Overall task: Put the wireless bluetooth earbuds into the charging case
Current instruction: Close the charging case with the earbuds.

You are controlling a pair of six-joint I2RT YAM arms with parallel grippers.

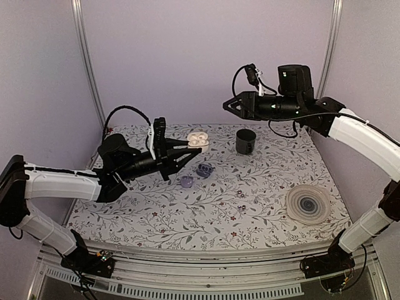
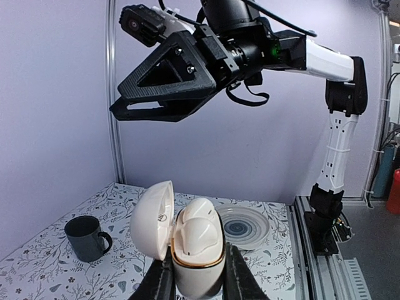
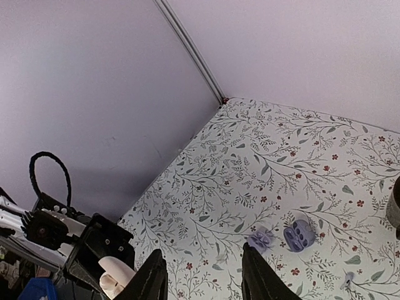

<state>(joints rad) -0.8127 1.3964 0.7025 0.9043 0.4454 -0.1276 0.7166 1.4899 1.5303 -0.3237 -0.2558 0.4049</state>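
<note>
One charging case (image 2: 199,247) — long axis level; lid open.

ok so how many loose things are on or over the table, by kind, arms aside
white case: 1
small lilac pieces: 2
dark mug: 1
swirl plate: 1
total: 5

White arm links (image 1: 59,183), black joints (image 1: 111,181), black triangular end effector (image 1: 227,105), looped black cables (image 1: 125,108)

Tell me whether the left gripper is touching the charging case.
Touching. Left wrist view: the left gripper clamps the open charging case, both jaws pressed against its sides.
</note>
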